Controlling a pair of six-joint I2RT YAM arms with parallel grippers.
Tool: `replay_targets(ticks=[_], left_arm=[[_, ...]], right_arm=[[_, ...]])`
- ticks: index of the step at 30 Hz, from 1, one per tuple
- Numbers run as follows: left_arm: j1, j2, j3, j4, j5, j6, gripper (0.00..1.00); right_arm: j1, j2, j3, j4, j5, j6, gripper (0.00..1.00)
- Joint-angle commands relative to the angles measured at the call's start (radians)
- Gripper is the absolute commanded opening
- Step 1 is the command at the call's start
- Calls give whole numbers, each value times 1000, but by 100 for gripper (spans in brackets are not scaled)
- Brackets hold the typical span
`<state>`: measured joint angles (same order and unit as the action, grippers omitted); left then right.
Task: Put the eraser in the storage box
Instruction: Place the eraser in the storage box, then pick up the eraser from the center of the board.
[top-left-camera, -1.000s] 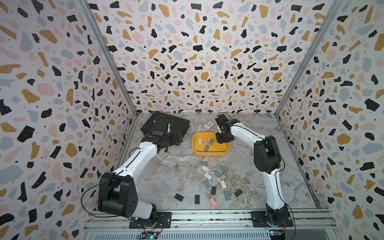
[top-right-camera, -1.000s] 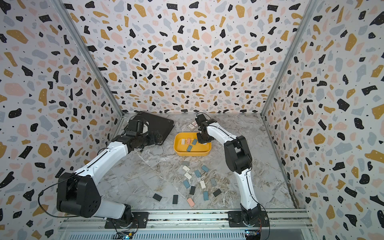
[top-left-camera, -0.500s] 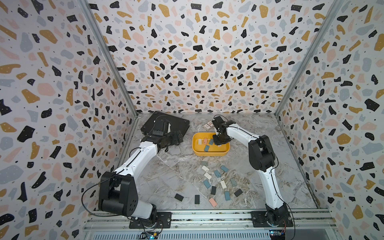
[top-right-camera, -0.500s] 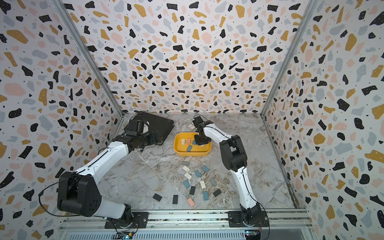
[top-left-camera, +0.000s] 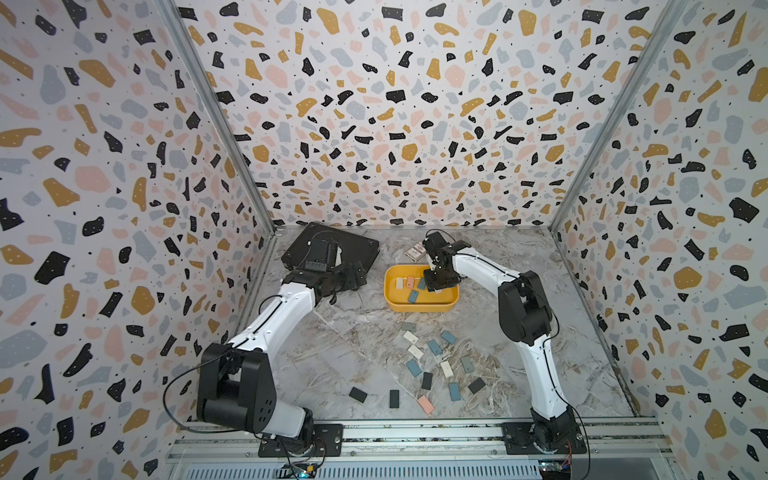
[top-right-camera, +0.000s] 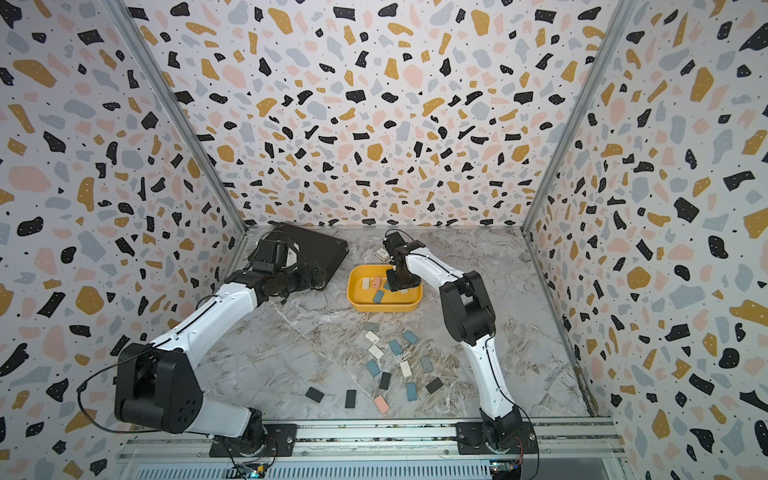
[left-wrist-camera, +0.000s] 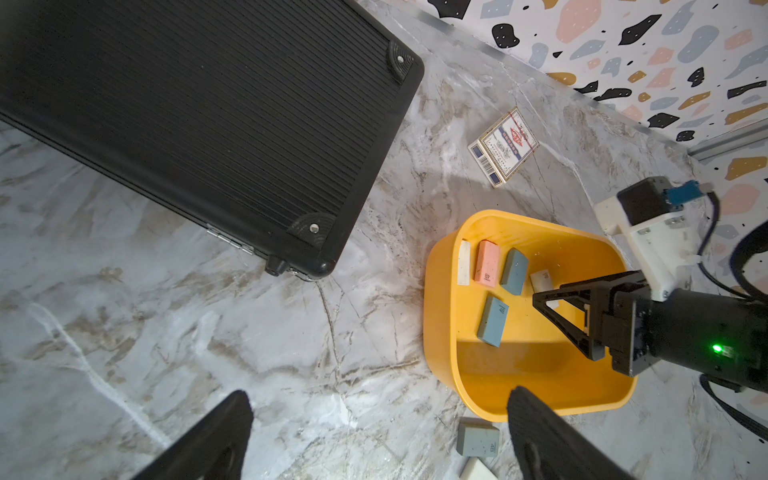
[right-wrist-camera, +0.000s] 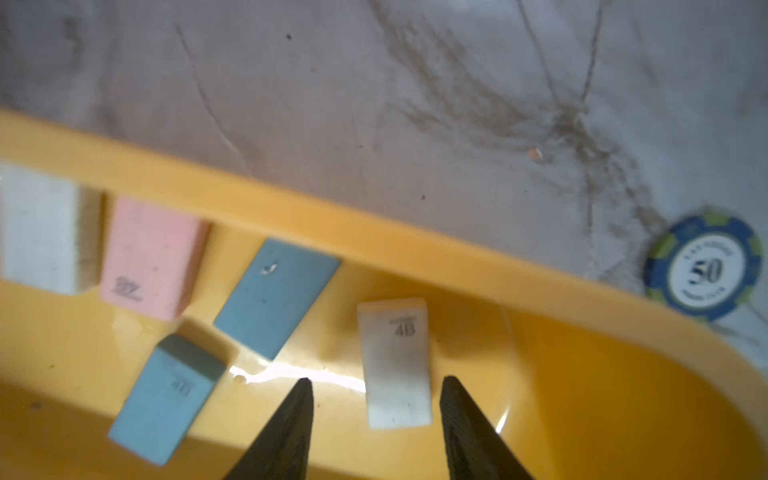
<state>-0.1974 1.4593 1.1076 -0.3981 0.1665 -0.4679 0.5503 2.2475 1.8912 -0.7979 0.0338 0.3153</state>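
Right wrist: our half-open, empty right gripper (right-wrist-camera: 376, 379) straddles a white block eraser (right-wrist-camera: 395, 357) inside the shallow yellow plastic storage box (right-wrist-camera: 291, 216); many loose erasers (top-left-camera: 434, 347) lie outside.

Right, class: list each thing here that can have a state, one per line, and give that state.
storage box: open-topped, partly filled
white eraser: flat in the storage box, not gripped
right gripper: open, over the storage box
left gripper: open, empty
black case: shut, lying flat
card pack: shut, flat on the table
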Motion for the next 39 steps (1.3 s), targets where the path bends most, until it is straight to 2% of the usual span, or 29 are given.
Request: replay_targets(ticks=[1,10,17,22,39], left_arm=[[6,-7,-9,25,15,-6,96],[6,-15,-13,31,19,-10,96],[5,-19,-16,25,20,-8,96],[6,-26,-22,21,18,-8,96],[6,-39,-25,7,5,9,96]], right_arm=[[13,-198,-69,-15,10,-12,54],[53,-595,-570,28,5,-18,60],[117,-736,-816,22,10,-45,64],[135,-749,-877,41,12,-59,64],[150,-599,-893,190,-27,-43,67]])
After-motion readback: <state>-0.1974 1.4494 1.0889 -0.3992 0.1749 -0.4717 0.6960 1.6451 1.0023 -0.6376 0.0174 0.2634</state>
